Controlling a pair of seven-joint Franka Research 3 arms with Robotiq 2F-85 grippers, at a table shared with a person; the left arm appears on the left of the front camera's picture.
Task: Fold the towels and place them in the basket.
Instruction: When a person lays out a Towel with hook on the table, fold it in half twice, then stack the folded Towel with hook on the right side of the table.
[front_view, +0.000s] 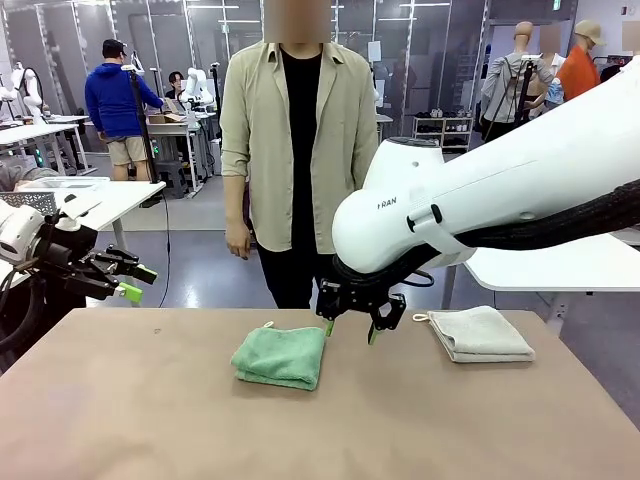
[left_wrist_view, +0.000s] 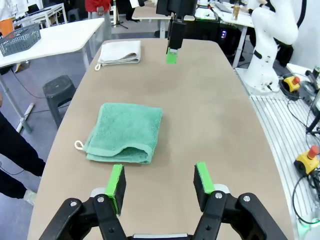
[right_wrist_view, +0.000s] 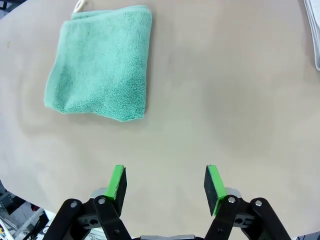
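Green towel (front_view: 281, 356) folded mid-table; bare tabletop (front_view: 150, 420) around; both pincers spread, empty.

Bare surface (front_view: 150, 420) lies all around the green towel (front_view: 281, 356); the right pincer (front_view: 351, 328) hangs between it and the beige-grey towel (front_view: 480, 333)

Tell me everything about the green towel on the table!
The green towel is a small, fluffy terry cloth, folded into a thick, nearly square pad with layered edges along one side. A little pale loop sticks out from one corner. It lies flat on the brown table, near the middle, toward the person's side. Nothing grips it: the right gripper hovers open just beside it, not touching. Only the table touches it.
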